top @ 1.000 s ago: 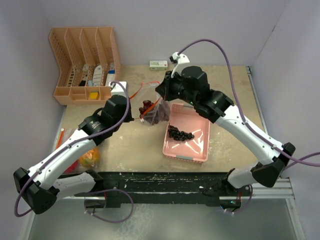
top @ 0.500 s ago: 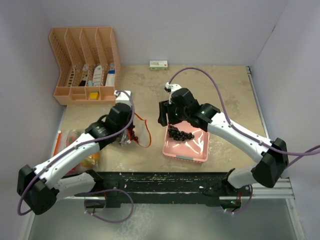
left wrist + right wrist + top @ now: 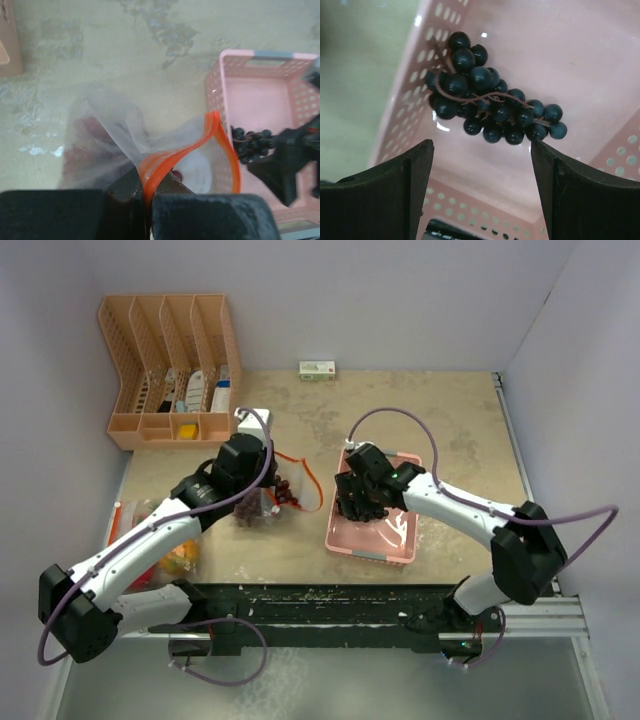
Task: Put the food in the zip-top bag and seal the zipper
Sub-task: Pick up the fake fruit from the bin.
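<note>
Downward, right hand [image 3: 481, 150] agape over grape bunch [image 3: 490, 107], left hand [image 3: 145, 192] pinching bag [image 3: 110, 135]

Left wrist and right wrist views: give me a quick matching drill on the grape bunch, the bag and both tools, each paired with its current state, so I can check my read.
Things:
1. grape bunch
2. zip-top bag
3. left tool
4. right tool

States:
A. open, above the pink tray
B. shut on the orange zipper strip
C. lying in the pink tray
D. clear plastic, mouth gaping open

Pairs: 1-C, 2-D, 3-B, 4-A
</note>
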Available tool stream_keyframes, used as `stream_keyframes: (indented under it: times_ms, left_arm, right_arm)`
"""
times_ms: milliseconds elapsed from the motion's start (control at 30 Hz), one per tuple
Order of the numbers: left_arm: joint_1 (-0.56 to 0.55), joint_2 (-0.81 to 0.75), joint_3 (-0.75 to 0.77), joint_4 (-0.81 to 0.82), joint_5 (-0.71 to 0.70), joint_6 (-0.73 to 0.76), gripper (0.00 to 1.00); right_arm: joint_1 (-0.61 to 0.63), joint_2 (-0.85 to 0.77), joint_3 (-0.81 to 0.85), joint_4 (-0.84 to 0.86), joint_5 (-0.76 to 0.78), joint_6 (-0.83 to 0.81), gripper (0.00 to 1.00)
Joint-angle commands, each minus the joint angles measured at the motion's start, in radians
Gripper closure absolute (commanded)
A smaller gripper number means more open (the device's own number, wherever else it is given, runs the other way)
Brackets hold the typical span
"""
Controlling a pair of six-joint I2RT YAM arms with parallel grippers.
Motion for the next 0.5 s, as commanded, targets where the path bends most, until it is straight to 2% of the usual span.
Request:
stream_keyframes:
  times_ms: [0, 367, 467]
  left_arm:
    - [0.0, -0.074, 0.111, 0.059, 0.079, 0.023, 1.0]
    - [0.0, -0.105, -0.044, 0.061, 0.146, -0.051, 1.0]
    - [0.0, -0.099, -0.066, 0.076, 0.158, -0.056, 1.0]
  right_arm:
    - [-0.013, 0.039, -0.035, 0.121, 0.004, -0.068, 0.2]
    - [-0.023, 0.18, -0.086, 0.363, 0.012, -0.196, 0.22]
    - [-0.042, 0.232, -0.097, 0.413, -0.044, -0.188, 0.23]
